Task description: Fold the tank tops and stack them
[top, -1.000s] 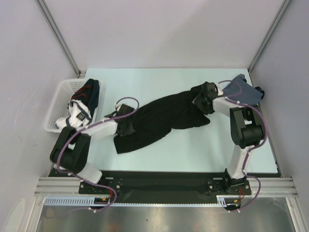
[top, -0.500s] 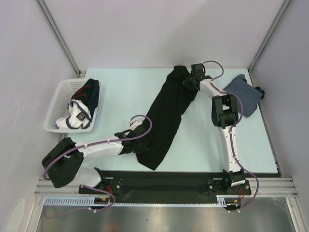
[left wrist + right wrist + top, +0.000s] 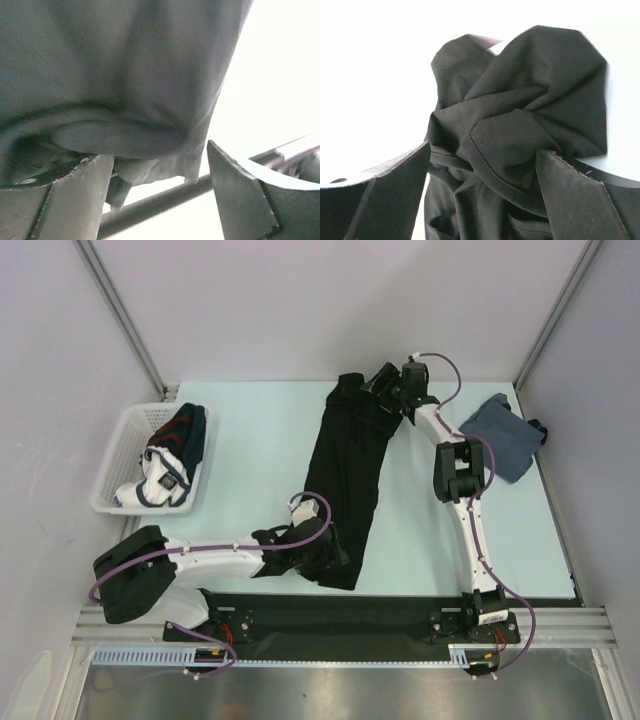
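The black tank top [image 3: 350, 470] lies stretched in a long strip from the table's far edge to its near edge. My left gripper [image 3: 335, 558] sits at the strip's near end. In the left wrist view its jaws stand wide apart [image 3: 157, 152], open, with the cloth's hem [image 3: 150, 170] loose between them. My right gripper [image 3: 385, 387] is at the far end, open [image 3: 484, 150] around bunched black cloth [image 3: 520, 100] without pinching it. The slate blue-grey tank top [image 3: 497, 430] lies crumpled at the far right, beside the right arm.
A white basket [image 3: 115, 455] with several mixed garments [image 3: 172, 452] stands at the table's left edge. Grey walls enclose the table on three sides. The arm bases and a black rail [image 3: 330, 615] run along the near edge.
The black top swung from lying across the table to lying lengthwise. My left gripper drew its end toward the near edge, my right carried the other end far. Both grippers opened.
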Robot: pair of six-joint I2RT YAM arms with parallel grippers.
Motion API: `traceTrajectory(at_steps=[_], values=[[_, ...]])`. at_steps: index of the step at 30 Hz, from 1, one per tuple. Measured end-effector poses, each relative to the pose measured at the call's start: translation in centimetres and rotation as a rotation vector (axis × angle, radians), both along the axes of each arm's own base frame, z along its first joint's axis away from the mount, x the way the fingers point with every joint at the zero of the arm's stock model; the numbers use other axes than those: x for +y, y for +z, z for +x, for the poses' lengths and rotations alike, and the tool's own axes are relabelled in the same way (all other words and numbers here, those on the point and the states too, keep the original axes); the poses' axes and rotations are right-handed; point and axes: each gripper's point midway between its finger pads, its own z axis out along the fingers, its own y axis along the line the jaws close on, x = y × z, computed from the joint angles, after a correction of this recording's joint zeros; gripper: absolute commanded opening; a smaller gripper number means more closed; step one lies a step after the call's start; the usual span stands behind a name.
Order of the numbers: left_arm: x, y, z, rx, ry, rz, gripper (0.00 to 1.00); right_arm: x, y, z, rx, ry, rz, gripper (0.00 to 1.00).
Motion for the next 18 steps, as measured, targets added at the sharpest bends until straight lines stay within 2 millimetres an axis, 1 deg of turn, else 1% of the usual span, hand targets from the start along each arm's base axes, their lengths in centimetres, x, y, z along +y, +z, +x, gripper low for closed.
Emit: traceTrajectory(at_steps=[2, 4, 6, 8, 10, 13, 14, 16, 18], values=[[0.0, 0.1, -0.9, 0.011, -0.019, 0.007, 0.83, -0.7, 0.0, 0.1, -0.015, 0.003, -0.027, 0.89], [0.4, 0.2, -1.7, 0.023, -0.032, 0.023, 0.86, -1.4, 0.1, -0.1, -0.025, 0.014, -0.067, 0.9], [1.6, 0.0, -2.5, 0.049, -0.038, 0.071, 0.87, -2.1, 0.3, -0.4, -0.03, 0.027, -0.114, 0.92], [2.6, -0.2, -3.0, 0.07, -0.039, 0.111, 0.88, -2.7, 1.2, -0.6, -0.043, 0.037, -0.159, 0.92], [3.6, -0.4, -3.4, 0.089, -0.042, 0.153, 0.89, -3.1, 3.1, -0.6, -0.08, 0.049, -0.198, 0.93], [5.1, -0.4, -4.0, 0.107, -0.04, 0.198, 0.9, -3.0, 6.9, -1.0, -0.148, 0.07, -0.235, 0.92], [5.7, -0.3, -4.0, 0.109, -0.038, 0.215, 0.91, -2.9, 8.5, -1.4, -0.173, 0.078, -0.246, 0.91], [6.8, 0.0, -3.9, 0.11, -0.034, 0.242, 0.9, -2.6, 11.3, -2.1, -0.209, 0.092, -0.264, 0.83], [7.8, 0.7, -3.1, 0.105, -0.019, 0.248, 0.89, -2.4, 14.0, -3.3, -0.234, 0.1, -0.279, 0.8]])
